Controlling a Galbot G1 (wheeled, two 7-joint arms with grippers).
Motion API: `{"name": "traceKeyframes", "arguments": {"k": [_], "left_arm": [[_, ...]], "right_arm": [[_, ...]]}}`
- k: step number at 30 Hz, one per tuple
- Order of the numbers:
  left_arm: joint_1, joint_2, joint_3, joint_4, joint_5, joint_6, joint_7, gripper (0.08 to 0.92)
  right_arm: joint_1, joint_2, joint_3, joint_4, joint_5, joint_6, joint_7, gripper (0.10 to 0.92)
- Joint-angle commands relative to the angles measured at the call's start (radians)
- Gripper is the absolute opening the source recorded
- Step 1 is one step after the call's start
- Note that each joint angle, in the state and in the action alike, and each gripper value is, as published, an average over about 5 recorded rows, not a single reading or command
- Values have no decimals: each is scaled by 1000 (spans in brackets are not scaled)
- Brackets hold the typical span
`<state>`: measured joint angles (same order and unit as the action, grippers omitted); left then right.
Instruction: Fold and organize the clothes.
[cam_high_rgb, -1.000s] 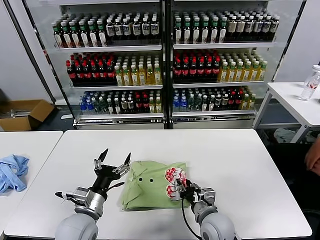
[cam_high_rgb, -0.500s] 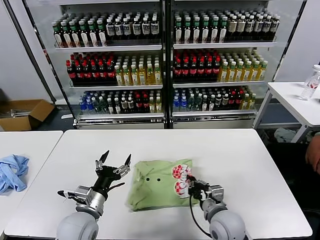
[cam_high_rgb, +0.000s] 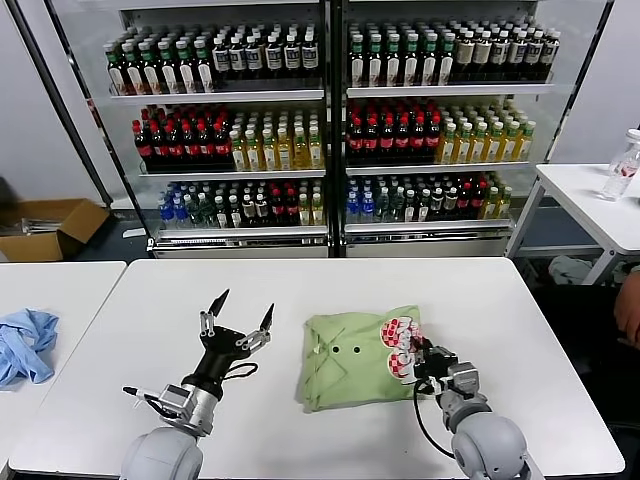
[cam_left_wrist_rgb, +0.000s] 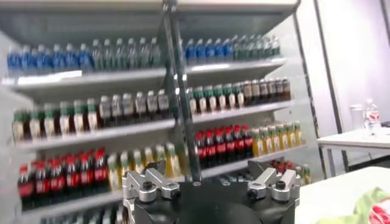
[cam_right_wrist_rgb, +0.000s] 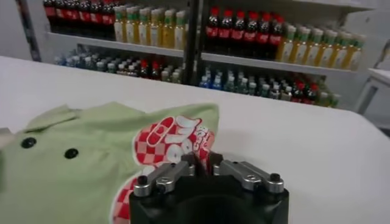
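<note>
The light green shirt (cam_high_rgb: 355, 358) lies folded on the white table (cam_high_rgb: 330, 290), right of centre, with two dark buttons and the red-and-white graphic (cam_high_rgb: 398, 346) at its right edge. It also shows in the right wrist view (cam_right_wrist_rgb: 91, 164). My right gripper (cam_high_rgb: 418, 362) is shut on the shirt's right edge by the graphic; in its wrist view the jaws (cam_right_wrist_rgb: 201, 161) pinch the cloth. My left gripper (cam_high_rgb: 238, 317) is open and empty, raised above the table left of the shirt, fingers pointing forward.
A light blue cloth (cam_high_rgb: 25, 345) lies on a separate table at the far left. Drink coolers (cam_high_rgb: 330, 120) stand behind the table. Another white table with a bottle (cam_high_rgb: 620, 165) stands at the right. A cardboard box (cam_high_rgb: 45, 228) sits on the floor.
My right gripper has dragged the folded shirt to the right across the table. My left gripper has shifted slightly right and stays open.
</note>
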<state>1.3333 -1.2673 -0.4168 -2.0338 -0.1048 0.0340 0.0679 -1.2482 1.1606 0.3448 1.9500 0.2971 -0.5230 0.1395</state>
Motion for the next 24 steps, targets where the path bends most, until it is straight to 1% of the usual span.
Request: {"name": "traceKeyframes", "arguments": {"k": [1,3,6,9,13,16,18,20,22,24], "left_arm": [[-23,-8,-16,30,148,-157,47,823],[-44,-14,-19,46,160,-156,46,823],[-84,-23,-21,73,186,-151,46,823],[-144,-42,-23,124,198,-158,67,823],[-224,-69,-26,227,215,-195,110,823],[-245,-75,-35,260,223,-192,143,823],[-247,-79,-37,266,149,-172,159,823],[-244,-83,-23,254,63,-127,121,823],[-235,-85,-6,234,18,-66,60,823],[-228,-86,-2,224,40,-29,25,823]], "right_arm": [[-87,-30,146,126,-43,54,4,280],[-87,-42,192,154,-52,70,2,332],[-60,-54,230,151,-88,104,0,410],[-11,-53,241,89,-140,187,0,497],[40,-50,240,-10,-193,269,-10,618],[48,-49,236,-47,-210,304,-23,704],[47,-47,230,-65,-220,318,-24,754],[45,-45,225,-79,-225,324,-21,797],[45,-44,223,-87,-225,326,-20,816],[46,-44,221,-92,-225,327,-18,820]]}}
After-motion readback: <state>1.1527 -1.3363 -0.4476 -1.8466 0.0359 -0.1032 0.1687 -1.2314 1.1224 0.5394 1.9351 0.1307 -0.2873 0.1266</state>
